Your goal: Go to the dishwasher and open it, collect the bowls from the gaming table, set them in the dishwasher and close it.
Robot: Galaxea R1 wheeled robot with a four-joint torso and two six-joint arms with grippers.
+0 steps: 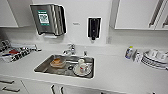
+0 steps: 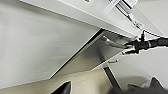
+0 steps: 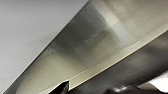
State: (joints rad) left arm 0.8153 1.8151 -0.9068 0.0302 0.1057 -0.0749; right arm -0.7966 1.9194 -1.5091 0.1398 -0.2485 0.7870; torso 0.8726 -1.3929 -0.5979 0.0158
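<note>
A grey brushed-steel panel, the dishwasher front (image 3: 100,45), runs slantwise close in front of my right gripper (image 3: 100,90), next to a plain white surface. My left gripper (image 2: 107,88) hangs low beside white cabinet fronts (image 2: 37,42); the steel dishwasher front with a metal bar handle (image 2: 112,43) is shut between them above a beige floor. The bowls and the gaming table are out of view. In the head view I face a white kitchen counter (image 1: 117,70) with a steel sink (image 1: 40,67).
In the sink lie an orange-brown container (image 1: 58,62) and a white cup on a plate (image 1: 82,66). On the counter, a round rack of white cups (image 1: 153,60) and a small bottle (image 1: 129,52) stand right, a cluttered tray (image 1: 15,53) left. A towel dispenser (image 1: 48,18) and a soap dispenser (image 1: 94,27) hang on the wall.
</note>
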